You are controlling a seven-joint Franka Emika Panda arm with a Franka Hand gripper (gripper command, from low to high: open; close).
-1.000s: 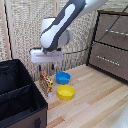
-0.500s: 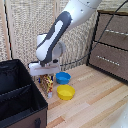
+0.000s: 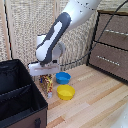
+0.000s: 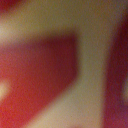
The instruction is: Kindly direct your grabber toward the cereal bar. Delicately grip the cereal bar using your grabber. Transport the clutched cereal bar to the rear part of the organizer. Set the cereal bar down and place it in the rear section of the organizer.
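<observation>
Organizer (image 3: 20, 97): right wall just beside the cereal bar (image 3: 47, 84).
Cereal bar: long axis upright, near blue bowl (image 3: 63, 77).
Grabber (image 3: 46, 80): fingers closing around cereal bar.

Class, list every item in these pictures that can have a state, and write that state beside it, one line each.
Small dark-fingered gripper: lowered beside the black box, still mostly open, closing around the cereal bar.
Yellow-orange cereal bar: upright under the white block, outside the organizer.
Black fabric-sided organizer: open-topped; visible compartments look empty.
Blue bowl: upright.
Yellow bowl: upright.
Brown wooden drawer cabinet: drawers closed.
</observation>
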